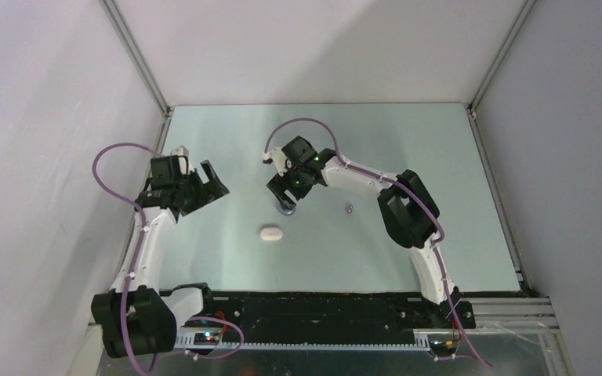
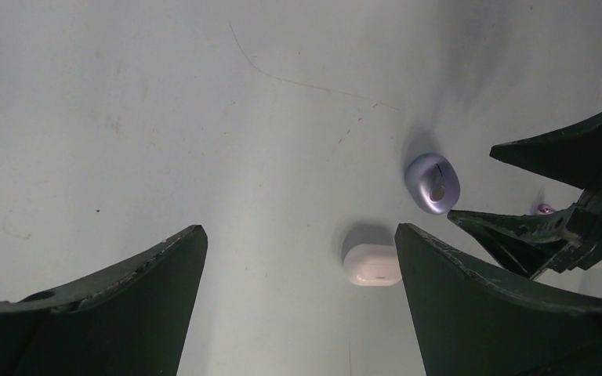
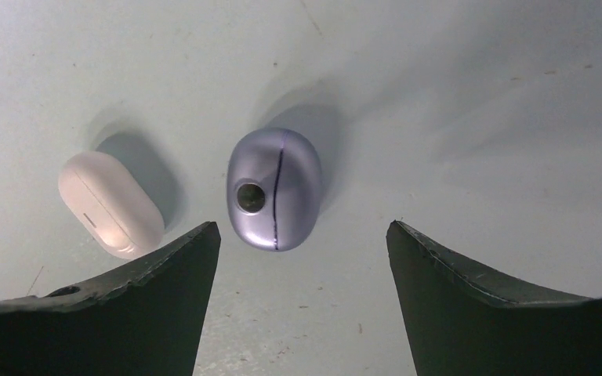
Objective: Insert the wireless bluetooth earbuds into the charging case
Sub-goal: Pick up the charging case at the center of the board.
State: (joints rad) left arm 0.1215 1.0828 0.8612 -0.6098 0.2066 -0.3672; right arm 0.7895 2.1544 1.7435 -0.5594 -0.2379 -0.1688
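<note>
The right gripper (image 1: 286, 196) hangs just left of the desk's (image 1: 407, 141) middle, right above the purple case (image 3: 274, 188). Its jaws stand wide apart and hold nothing. In the right wrist view the case lies on the desk ahead of the two dark fingers (image 3: 125, 313), between their lines, and touches neither. The case is a rounded pebble, shut, with a thin dark seam running down its back and a small round metal spot beside the seam.

The white case (image 3: 111, 205) is also shut and lies on its side. It sits just beside the purple one, a little nearer the near edge and the left edge, with a strip of bare desk between the two.

One purple earbud (image 1: 349, 208) lies alone on the desk just right of the middle, apart from both cases and on the far side of the right gripper from them. It is out in the open, not in any case. It is too small to make out in detail, and no other earbud can be made out in these views.

The left gripper (image 1: 204, 188) hovers over the left part of the desk, well apart from the cases and tilted toward them. Its jaws are spread wide too, with the white case showing between them in the left wrist view, farther off on the desk.
</note>
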